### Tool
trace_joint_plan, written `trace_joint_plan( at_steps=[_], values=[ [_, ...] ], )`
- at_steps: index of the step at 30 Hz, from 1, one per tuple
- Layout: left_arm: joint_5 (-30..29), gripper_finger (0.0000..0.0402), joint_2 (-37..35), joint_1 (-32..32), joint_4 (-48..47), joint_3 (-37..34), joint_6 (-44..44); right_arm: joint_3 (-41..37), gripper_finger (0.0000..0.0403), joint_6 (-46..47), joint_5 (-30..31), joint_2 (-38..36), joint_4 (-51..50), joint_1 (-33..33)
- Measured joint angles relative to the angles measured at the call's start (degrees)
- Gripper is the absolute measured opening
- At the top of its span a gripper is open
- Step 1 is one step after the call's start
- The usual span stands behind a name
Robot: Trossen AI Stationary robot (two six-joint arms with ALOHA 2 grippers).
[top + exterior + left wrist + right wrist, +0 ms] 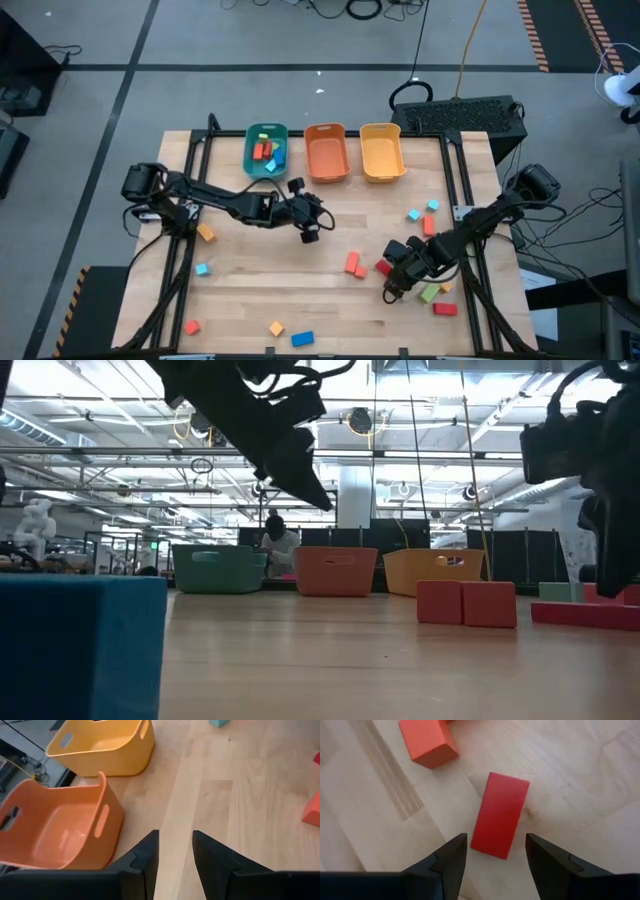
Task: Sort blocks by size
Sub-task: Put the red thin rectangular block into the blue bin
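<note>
I've got the right gripper (495,851) low over the table's right side, fingers spread, a red bar (500,814) lying flat between the tips, not pinched. My left gripper (175,851) hangs mid-table near the orange bin (60,827), fingers parted and empty.

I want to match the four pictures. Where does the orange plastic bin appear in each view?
High view: the orange plastic bin sits at the table's far edge, middle of three bins.
Low view: it stands at centre, far across the table.
Left wrist view: it is beside the open left gripper.
Right wrist view: not in it.
Shared landmark: the yellow plastic bin next to it.
</note>
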Motion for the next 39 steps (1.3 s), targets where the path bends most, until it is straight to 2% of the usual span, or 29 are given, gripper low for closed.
trace_joint_plan(
  at_steps=[12,20,28,30,35,39],
  values=[
    [0.5,0.0121,2.5,0.0,3.2,0.0,0.0,0.0,0.0187,3.2,-0.4,4.8,2.9,0.1],
    [0.4,0.0121,2.4,0.0,5.3,0.0,-0.1,0.2,0.0183,0.0,-0.2,6.1,2.3,-0.6],
    [3.1,0.0121,3.0,-0.4,9.5,0.0,-1.6,0.2,0.0113,-3.2,-0.2,6.6,1.7,-0.8],
    [3.1,0.0121,4.1,-0.5,12.3,0.0,-1.6,0.2,0.0108,-4.3,0.0,6.6,1.6,-0.8],
    [3.1,0.0121,7.0,-1.3,16.9,0.0,-1.5,0.1,0.0108,-5.8,2.5,6.1,1.5,-0.7],
    [3.1,0.0121,8.6,-2.1,18.3,0.0,0.5,1.3,0.0108,-9.0,7.9,6.0,0.1,-0.8]
  ],
)
